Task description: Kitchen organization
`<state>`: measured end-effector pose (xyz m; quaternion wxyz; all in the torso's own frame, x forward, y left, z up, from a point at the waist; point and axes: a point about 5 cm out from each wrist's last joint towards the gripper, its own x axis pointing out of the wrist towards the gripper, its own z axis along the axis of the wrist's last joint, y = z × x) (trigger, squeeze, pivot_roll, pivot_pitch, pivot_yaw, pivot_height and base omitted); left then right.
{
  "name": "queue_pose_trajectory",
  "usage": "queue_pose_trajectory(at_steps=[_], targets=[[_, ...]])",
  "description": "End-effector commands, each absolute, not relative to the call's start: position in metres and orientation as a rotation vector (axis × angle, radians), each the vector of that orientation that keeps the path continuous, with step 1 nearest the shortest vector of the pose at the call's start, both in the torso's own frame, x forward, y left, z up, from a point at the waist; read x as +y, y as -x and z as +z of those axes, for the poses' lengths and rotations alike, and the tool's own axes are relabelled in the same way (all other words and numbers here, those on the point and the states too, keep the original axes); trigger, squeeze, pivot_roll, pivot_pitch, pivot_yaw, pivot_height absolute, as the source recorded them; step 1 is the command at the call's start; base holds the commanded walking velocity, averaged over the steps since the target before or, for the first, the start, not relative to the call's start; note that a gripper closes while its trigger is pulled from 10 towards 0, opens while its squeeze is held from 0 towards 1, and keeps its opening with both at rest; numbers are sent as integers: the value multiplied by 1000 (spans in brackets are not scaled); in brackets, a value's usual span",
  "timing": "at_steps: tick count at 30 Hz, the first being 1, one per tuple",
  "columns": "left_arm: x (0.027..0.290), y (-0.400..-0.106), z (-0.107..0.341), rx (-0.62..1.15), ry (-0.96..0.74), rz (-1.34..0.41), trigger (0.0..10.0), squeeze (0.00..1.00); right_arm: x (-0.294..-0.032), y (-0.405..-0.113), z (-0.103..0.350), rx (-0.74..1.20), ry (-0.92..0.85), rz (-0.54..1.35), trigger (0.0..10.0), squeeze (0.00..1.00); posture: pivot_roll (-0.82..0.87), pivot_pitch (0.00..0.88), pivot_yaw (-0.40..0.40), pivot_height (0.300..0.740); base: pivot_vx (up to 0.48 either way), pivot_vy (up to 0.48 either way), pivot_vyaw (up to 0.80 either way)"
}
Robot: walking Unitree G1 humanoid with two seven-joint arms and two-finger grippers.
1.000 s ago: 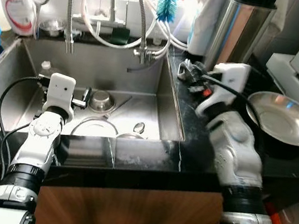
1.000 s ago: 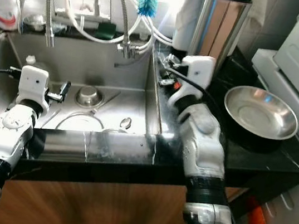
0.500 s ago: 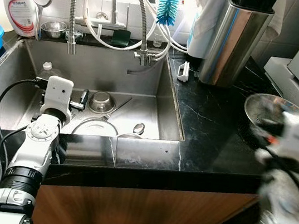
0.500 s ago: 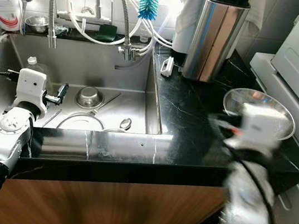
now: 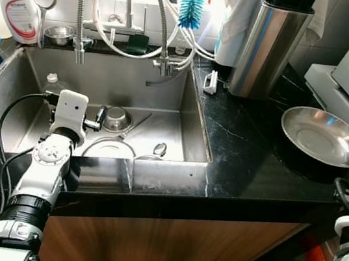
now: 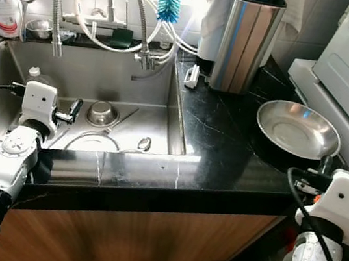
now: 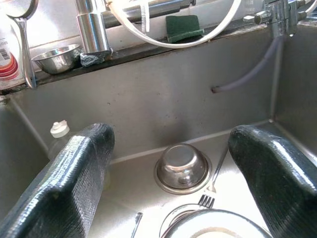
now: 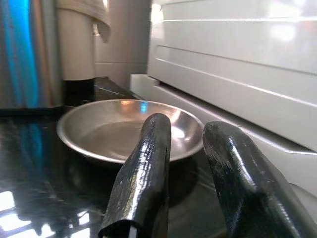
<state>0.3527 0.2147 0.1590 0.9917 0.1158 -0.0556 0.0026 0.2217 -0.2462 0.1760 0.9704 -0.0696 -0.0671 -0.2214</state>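
Your left gripper [image 7: 168, 163] hung in the sink [image 5: 167, 90], jaws apart; right gripper [image 8: 190, 163] faced the steel pan [image 8: 119, 126], jaws nearly together, empty.

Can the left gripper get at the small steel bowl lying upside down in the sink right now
Probably yes. The left gripper hangs open over the sink, aimed at the small steel bowl, with nothing between them. A fork and a plate's rim lie close beside the bowl, so the fingers have little room.
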Motion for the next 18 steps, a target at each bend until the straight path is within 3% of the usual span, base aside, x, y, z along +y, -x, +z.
queue_pose_trajectory(at_steps=[1, 10, 18], targets=[[213, -351, 161, -130, -220, -8, 10000, 0, -245, -218, 177, -152, 143, -455, 10000, 0, 0, 50, -14, 740, 0, 0, 0], [221, -345, 171, -216, -208, 17, 10000, 0, -242, -217, 170, -141, 162, -443, 10000, 0, 7, 37, -15, 740, 0, 0, 0], [236, -336, 189, -300, -348, 1, 10000, 0, -236, -217, 168, -150, 170, -425, 10000, 0, 11, 14, -5, 740, 0, 0, 0]])
